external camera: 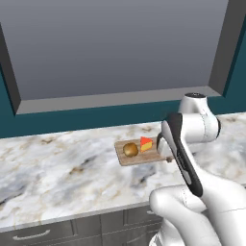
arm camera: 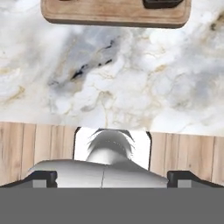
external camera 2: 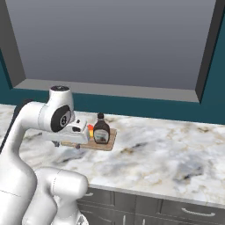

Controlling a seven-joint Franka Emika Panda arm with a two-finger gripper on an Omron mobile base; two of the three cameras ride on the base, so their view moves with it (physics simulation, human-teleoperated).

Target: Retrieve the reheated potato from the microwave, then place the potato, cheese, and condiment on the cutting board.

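You're facing a white-and-grey marbled bench with grey drawers below, a teal wall and a large grey-framed recess above. The cutting board lies on the bench, carrying the potato, the cheese close beside it, and a dark condiment bottle; its label is unreadable. Your end effector hovers well above the bench, on your side of the board, fingertips spread wide, holding nothing.

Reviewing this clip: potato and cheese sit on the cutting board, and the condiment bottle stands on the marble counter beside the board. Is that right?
Not quite. The condiment bottle stands on the cutting board too, at its right end, as the right base view shows. The potato and cheese do sit on the board, seen in the left base view.
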